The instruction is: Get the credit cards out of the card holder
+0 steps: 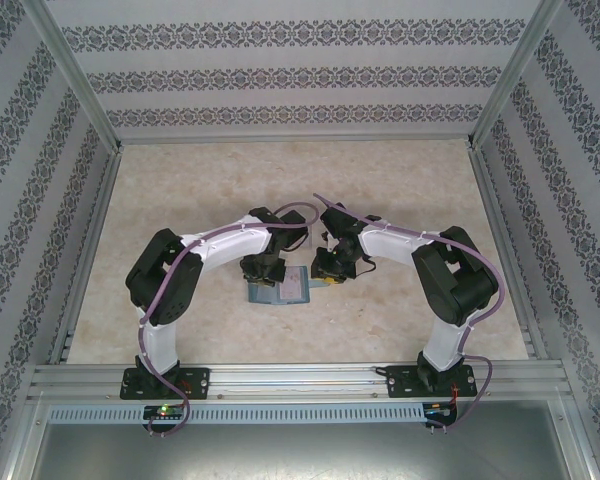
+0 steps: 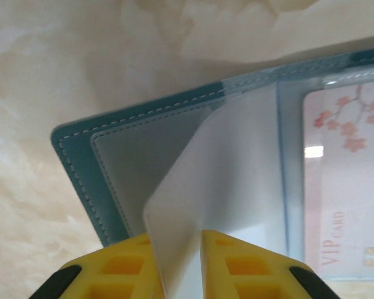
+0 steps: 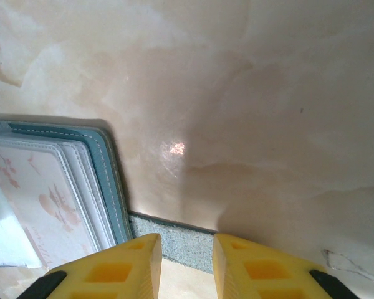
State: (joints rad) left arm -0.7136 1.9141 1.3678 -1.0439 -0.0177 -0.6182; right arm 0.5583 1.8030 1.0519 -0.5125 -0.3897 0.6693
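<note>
The card holder lies spread open on the worktop, about midway between the side rails and nearer the arms' bases than the far wall. Broad open surface reaches beyond it and out to both sides. The two wrists close in on it from left and right, leaving little room just around its short edges. In the left wrist view its teal stitched border ends in a rounded corner, with bare worktop outside that corner. The left jaws are nearly closed on a pale sheet with a rounded corner. It rises tilted from the holder and passes between the parted yellow fingers; I cannot tell whether it is a card or a sleeve leaf. Beside it a blossom card, whitish with pink flowers and reddish "VIP CARD" lettering, sits flat inside a clear pocket. In the right wrist view the right jaws stand partly open, holding nothing, just off the holder's outer edge. The grey-green strap tab lies flat on the worktop at their fingertips. The worktop is glossy cream marble pattern. Grey floral patterned walls enclose it on three sides within an aluminium frame.
</note>
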